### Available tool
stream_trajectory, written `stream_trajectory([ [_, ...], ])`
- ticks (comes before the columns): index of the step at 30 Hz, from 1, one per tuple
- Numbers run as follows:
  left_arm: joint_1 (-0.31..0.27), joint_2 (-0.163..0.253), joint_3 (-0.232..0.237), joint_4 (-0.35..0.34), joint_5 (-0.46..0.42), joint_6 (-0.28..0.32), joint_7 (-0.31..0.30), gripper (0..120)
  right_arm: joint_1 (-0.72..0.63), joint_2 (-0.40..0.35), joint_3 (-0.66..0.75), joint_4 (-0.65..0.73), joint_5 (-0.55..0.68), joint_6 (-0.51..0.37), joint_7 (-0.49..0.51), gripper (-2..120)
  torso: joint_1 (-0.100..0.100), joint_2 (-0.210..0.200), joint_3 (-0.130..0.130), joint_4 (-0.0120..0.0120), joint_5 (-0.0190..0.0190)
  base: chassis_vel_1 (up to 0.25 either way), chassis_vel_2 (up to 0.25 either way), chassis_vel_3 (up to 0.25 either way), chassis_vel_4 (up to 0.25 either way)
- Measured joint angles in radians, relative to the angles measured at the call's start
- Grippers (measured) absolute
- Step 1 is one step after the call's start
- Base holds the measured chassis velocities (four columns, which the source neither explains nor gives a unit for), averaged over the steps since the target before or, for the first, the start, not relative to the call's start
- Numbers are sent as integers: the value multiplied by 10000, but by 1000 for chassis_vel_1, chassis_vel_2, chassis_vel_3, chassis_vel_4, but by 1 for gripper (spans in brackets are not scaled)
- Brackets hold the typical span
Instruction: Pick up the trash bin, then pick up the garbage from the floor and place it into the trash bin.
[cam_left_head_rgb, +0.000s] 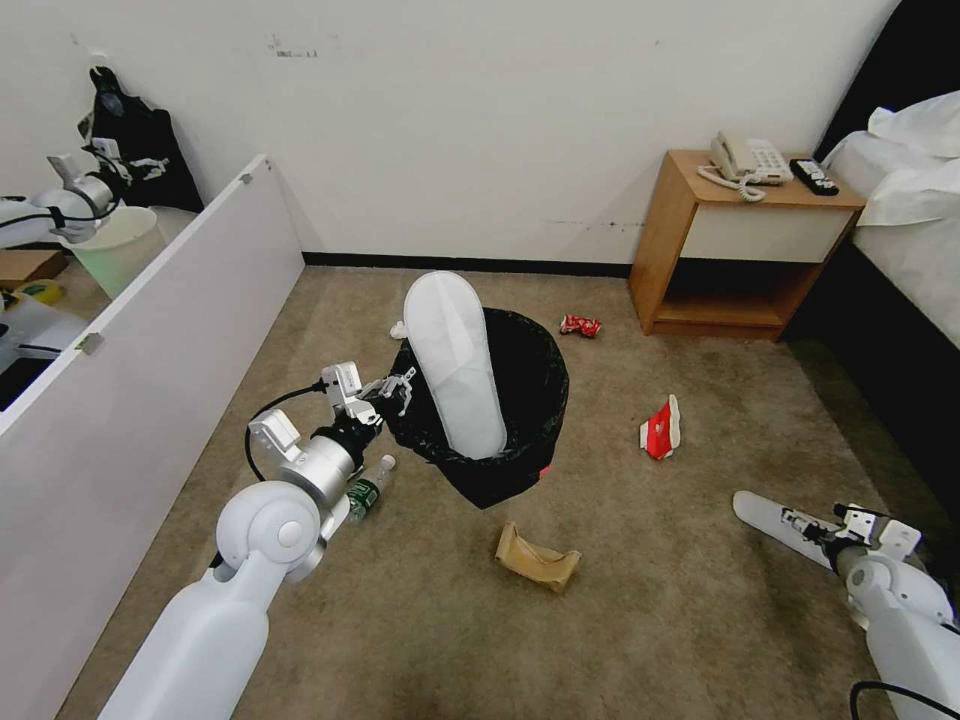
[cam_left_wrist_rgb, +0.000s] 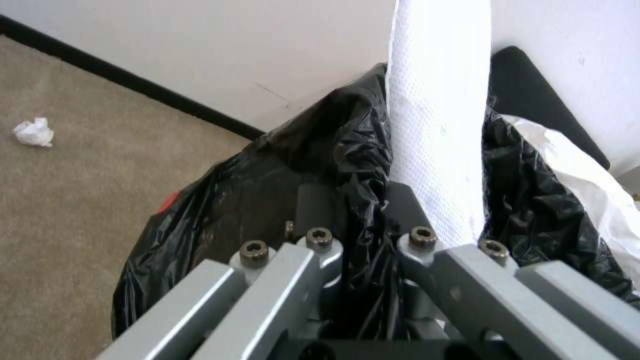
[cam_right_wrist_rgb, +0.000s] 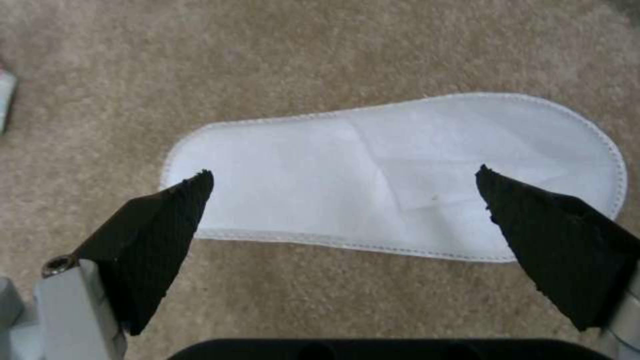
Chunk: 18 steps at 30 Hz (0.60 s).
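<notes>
Just left of the head view's centre, the left gripper is clamped on the near-left rim of the trash bin, holding it up off the carpet; the left wrist view shows its fingers pinching the crinkly black liner at the rim. One flat white slipper stands on end inside the bin, leaning against the left side with its rounded end well above the rim. At the lower right of the head view, the right gripper hangs low over a second white slipper lying flat on the carpet; the right wrist view shows its two black fingertips spread wide apart, one at each side of that slipper, neither visibly pressing it. Other litter lies on the carpet: a clear bottle with a green label just beside the left forearm, a brown paper bag below the bin, a red-white carton to the right of it, a crushed red can near the wooden nightstand, and a white paper wad at the bin's upper left. A cream telephone sits on the nightstand.
</notes>
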Motion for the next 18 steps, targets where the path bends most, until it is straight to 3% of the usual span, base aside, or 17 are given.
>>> stream_trajectory([
  [18,-44,22,-6,64,-24,-17,64,4,620,52,-161,-1173,-42,273,-181,100,0,-1,0,-1,0,0,0,0,0],
])
